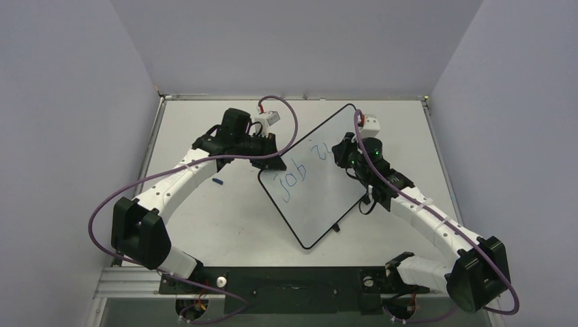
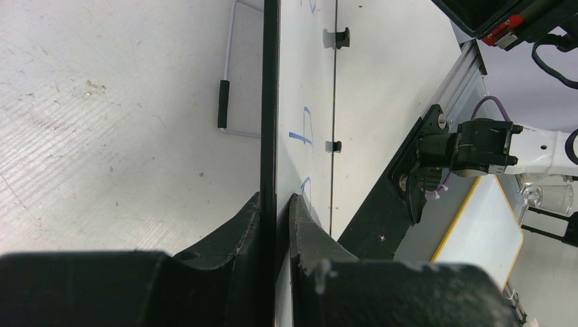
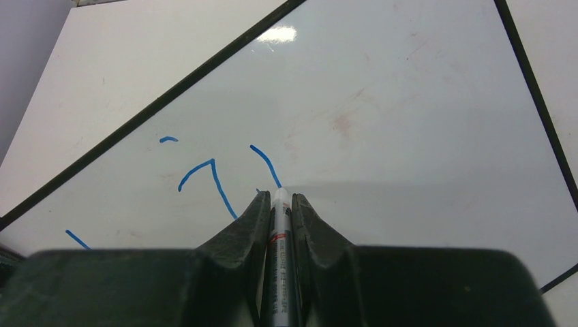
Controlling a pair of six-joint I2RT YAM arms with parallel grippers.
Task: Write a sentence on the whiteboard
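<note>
My left pincer (image 2: pixel 276 199) is nearly closed. Its two fingers are clamped on the black-bordered edge of the whiteboard (image 1: pixel 324 204), and in the left wrist view that edge runs straight up between them.

My right pincer (image 3: pixel 279 196) is fully closed on a marker (image 3: pixel 280 272). It grips the barrel, with the white tip projecting past the fingertips. The tip sits on the board surface at the lower end of a short blue stroke.

The whiteboard is held up above the white table (image 1: pixel 225 231), turned diagonally, centre-right between my two arms. The sentence (image 1: pixel 294 178) occupies the part of the board nearest my left pincer: blue lettering reading roughly "job", with further strokes close to my right pincer.

A small blue object (image 1: pixel 218 182) lies on the table beside my left forearm, apart from the board.
</note>
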